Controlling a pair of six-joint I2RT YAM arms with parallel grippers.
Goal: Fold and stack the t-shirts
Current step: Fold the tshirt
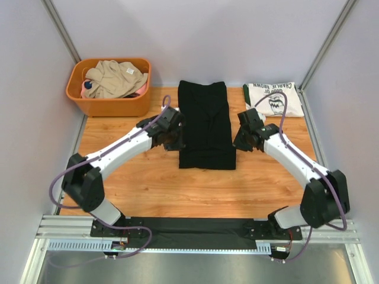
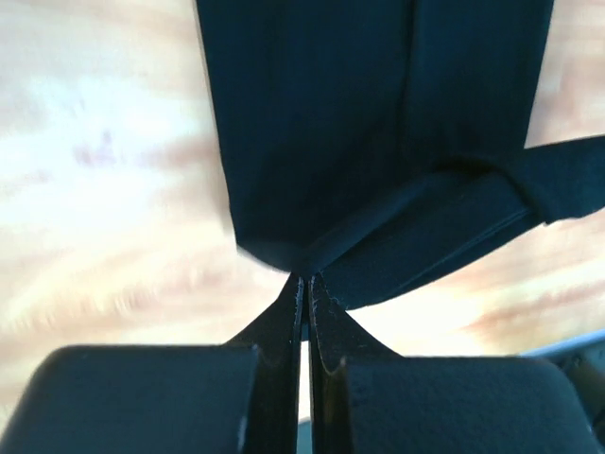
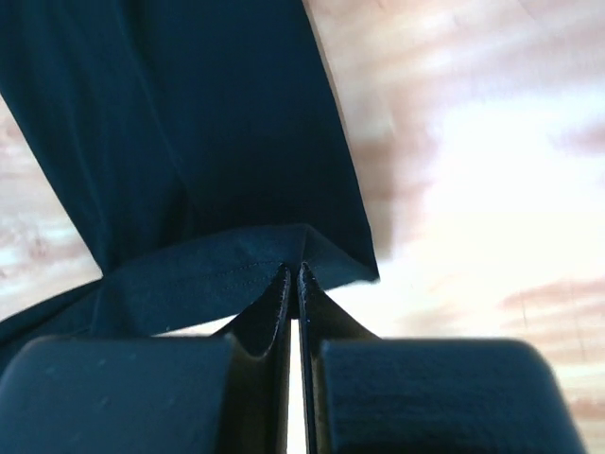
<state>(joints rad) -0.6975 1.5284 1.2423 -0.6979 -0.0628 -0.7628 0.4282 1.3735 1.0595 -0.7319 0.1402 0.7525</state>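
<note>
The black t-shirt (image 1: pixel 206 123) lies as a long folded strip on the wooden table's middle. My left gripper (image 1: pixel 176 137) is shut on its left edge, and the left wrist view shows the pinched cloth (image 2: pixel 312 142) lifted at the fingertips (image 2: pixel 293 293). My right gripper (image 1: pixel 238 139) is shut on its right edge; the right wrist view shows the hem (image 3: pixel 217 274) pinched at the tips. The white Charlie Brown t-shirt (image 1: pixel 273 98) lies folded at the back right.
An orange basket (image 1: pixel 106 105) with beige and pink clothes (image 1: pixel 115 78) stands at the back left. Grey walls enclose the table on three sides. A black strip and metal rail run along the near edge (image 1: pixel 189 231).
</note>
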